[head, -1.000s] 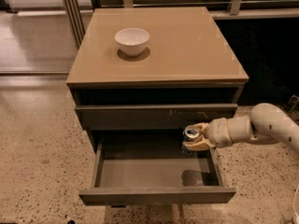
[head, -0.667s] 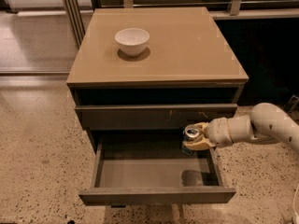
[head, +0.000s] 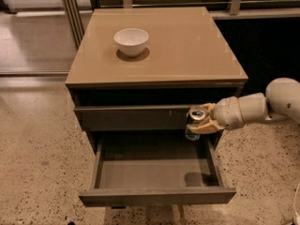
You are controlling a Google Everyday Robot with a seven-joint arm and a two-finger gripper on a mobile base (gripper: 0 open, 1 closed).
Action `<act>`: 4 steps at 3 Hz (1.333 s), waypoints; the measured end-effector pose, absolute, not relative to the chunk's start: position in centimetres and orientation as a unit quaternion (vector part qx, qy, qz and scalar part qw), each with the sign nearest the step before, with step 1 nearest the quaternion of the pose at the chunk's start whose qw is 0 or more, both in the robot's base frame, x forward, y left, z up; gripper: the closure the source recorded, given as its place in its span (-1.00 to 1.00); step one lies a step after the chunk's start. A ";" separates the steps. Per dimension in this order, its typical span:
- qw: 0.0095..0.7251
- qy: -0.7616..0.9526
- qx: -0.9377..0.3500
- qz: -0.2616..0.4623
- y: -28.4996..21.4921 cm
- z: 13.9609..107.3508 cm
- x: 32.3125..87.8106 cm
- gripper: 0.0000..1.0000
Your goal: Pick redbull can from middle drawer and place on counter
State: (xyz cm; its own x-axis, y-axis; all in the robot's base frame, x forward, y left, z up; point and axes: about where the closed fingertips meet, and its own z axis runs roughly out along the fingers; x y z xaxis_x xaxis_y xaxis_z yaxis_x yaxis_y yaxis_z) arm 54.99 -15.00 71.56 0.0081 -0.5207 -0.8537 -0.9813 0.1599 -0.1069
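Note:
The redbull can [head: 194,121] is a slim blue-and-silver can with a shiny top. My gripper [head: 200,122] is shut on it and holds it upright above the right rear of the open middle drawer [head: 154,172], in front of the closed drawer front above. My white arm reaches in from the right. The drawer floor is bare and grey. The counter [head: 187,46] is the glossy tan cabinet top above the can.
A white bowl [head: 131,41] stands on the counter's left rear part. The closed top drawer front [head: 131,117] lies just behind the can. Speckled floor surrounds the cabinet; a dark railing runs behind it.
The gripper has lifted the can slightly higher in front of the upper drawer front. Nothing else has moved.

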 end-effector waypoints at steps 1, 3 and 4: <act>0.403 0.633 -0.606 0.263 -14.1 80.9 54.9 1.00; 0.406 0.634 -0.602 0.267 -14.2 82.6 54.8 1.00; 0.411 0.638 -0.587 0.283 -14.6 87.9 54.6 1.00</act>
